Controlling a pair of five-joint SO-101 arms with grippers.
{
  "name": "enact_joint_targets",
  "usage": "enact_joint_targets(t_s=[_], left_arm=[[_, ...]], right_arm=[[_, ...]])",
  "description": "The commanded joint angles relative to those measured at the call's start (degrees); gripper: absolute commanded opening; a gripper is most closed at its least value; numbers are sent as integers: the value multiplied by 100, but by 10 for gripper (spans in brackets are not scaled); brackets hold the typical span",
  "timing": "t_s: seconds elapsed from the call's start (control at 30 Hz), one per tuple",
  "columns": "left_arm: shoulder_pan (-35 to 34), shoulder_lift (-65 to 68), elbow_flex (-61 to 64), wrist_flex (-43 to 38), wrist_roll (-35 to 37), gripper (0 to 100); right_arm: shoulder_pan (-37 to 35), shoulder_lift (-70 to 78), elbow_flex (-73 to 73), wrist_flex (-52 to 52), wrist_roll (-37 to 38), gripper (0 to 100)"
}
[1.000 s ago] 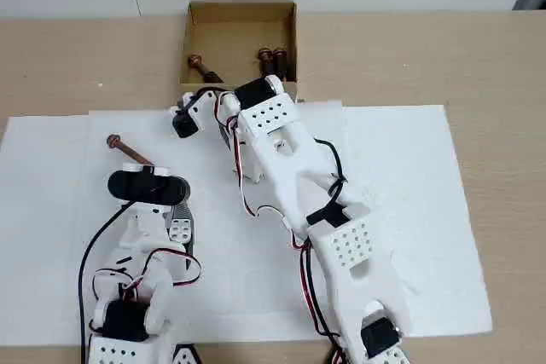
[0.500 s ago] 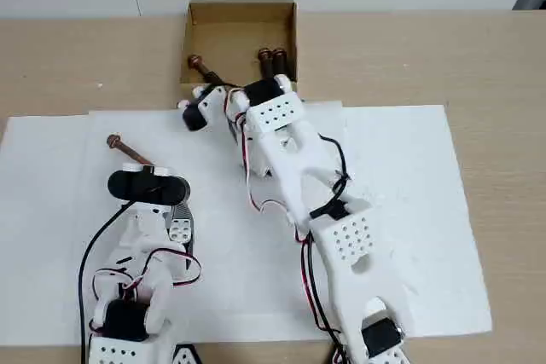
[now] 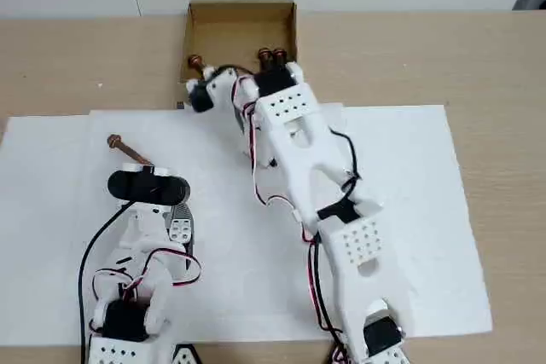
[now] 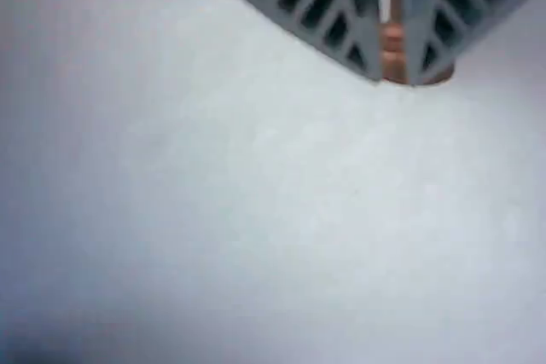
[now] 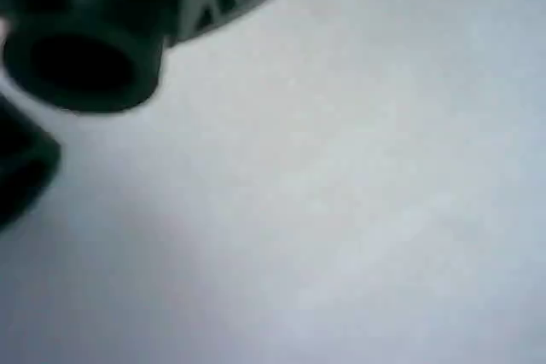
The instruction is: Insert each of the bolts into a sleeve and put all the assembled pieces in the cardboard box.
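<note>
Left gripper point(image 4: 394, 64) is clamped tight on a bolt point(image 3: 128, 149), shaft running near-right to far-left with the head far-left; right gripper point(image 3: 198, 95), pinching a black sleeve point(image 5: 81, 61), sits far-right of it, at the cardboard box point(image 3: 241, 8).

Left gripper point(image 4: 394, 72) clamped on a bolt point(image 4: 392, 40) over a white sheet point(image 4: 256, 228)

The two grey fingers point(image 4: 316, 6), ribbed with open slots along their sides, stand pressed close together with only a narrow slit between them. The copper-coloured bolt sits in that slit, pinched from both sides (a small rounded bit of it pokes out just past the fingertips). Beyond the tips lies the plain white sheet, smooth and unmarked. Whether the bolt's end touches the sheet cannot be told.
</note>
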Motion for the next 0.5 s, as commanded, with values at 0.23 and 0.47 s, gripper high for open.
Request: enact_joint_targets(t_s=[0.23, 0.47], left_arm=[[-9, -53, -22, -105, -53, 6], [-9, -44, -48, -79, -53, 6]], right_arm=[[567, -2202, 229, 171, -879, 3], [1051, -4514, 2207, 163, -1046, 3]])
